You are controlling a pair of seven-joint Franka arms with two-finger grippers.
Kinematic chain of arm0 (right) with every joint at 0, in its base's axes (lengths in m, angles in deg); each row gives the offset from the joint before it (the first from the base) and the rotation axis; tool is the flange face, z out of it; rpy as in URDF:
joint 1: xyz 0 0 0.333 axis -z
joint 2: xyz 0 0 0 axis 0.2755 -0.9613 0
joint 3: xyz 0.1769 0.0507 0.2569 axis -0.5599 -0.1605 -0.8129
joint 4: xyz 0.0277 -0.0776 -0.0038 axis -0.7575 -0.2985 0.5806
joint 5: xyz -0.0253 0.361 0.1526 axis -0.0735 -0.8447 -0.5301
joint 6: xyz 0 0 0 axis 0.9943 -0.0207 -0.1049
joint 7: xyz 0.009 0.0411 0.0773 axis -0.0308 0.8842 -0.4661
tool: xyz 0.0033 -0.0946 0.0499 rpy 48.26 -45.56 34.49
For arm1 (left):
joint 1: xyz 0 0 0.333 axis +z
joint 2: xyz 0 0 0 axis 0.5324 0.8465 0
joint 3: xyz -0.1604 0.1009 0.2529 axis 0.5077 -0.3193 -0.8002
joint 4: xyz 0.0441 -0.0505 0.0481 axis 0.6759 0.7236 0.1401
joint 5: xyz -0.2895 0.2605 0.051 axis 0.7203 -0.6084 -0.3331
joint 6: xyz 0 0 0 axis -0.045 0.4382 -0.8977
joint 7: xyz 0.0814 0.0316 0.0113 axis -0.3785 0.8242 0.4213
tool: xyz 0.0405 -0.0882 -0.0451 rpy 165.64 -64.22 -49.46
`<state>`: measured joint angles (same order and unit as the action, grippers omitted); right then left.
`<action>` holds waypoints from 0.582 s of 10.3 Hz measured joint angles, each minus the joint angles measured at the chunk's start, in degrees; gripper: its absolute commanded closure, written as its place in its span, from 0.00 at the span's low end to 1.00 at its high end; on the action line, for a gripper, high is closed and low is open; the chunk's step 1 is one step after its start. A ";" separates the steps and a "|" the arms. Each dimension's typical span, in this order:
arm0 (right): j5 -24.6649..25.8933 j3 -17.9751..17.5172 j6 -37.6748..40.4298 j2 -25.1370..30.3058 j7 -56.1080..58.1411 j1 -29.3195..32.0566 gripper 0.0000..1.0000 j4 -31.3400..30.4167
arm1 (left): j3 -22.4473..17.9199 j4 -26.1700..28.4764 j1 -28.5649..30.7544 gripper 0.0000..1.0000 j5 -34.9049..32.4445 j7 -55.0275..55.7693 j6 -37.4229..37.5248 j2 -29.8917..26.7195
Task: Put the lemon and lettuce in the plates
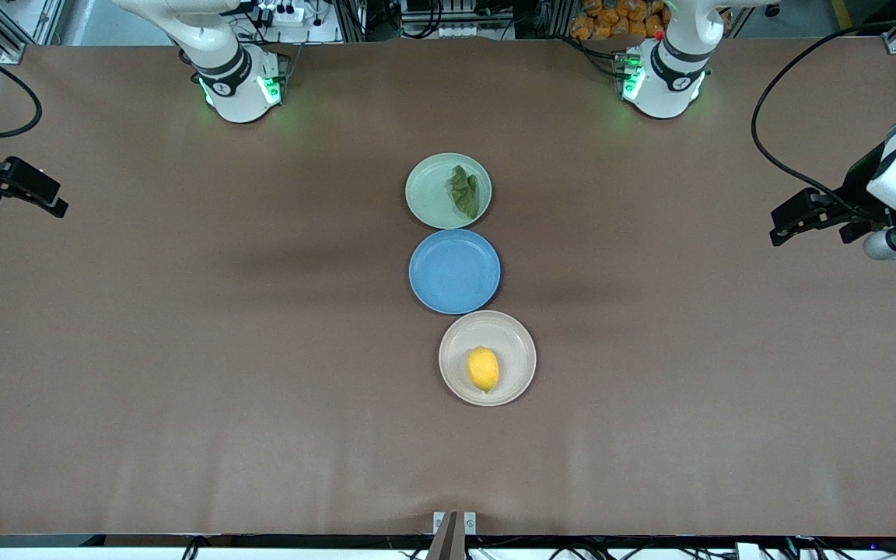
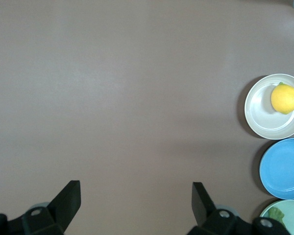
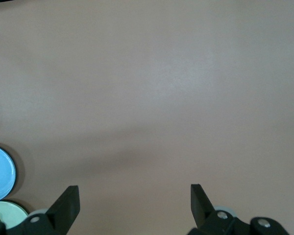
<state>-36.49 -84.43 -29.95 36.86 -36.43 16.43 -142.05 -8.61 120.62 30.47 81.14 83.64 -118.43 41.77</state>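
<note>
The lemon point(image 1: 483, 369) is sat in the cream plate point(image 1: 516, 334), nearest the front camera, and the lettuce point(image 1: 464, 191) in the mint plate point(image 1: 425, 187). Both are placed, it seems.

The left gripper point(image 1: 792, 221) and right gripper point(image 1: 42, 194) are parked over the table ends, fingers spread, nothing held.

Only risk: the lemon gets rolled out if the plate is bumped.

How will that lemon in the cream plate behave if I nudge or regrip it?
The lemon looks smooth and oval, so it would probably roll sideways if nudged, though the rim of the cream plate should likely stop it. Its rounded skin may slip between narrow fingers. It seems firm, unlike the wrinkled lettuce.
</note>
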 measured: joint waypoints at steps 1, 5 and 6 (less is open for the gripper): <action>0.00 -0.02 0.00 0.00 0.00 0.00 0.00 0.03 | 0.01 0.00 0.00 0.00 0.00 0.00 0.00 0.20; 0.01 -0.17 0.06 0.00 0.03 0.00 0.00 0.14 | 0.20 -0.03 0.00 0.00 0.04 0.00 -0.01 0.33; 0.01 -0.18 0.08 0.00 0.03 0.00 0.00 0.19 | 0.28 -0.03 -0.02 0.00 0.06 0.00 -0.01 0.33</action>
<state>-36.48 -84.61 -29.87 36.86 -36.40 16.43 -141.87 -8.33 120.59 30.45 81.21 83.64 -118.44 42.10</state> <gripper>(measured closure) 0.000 0.000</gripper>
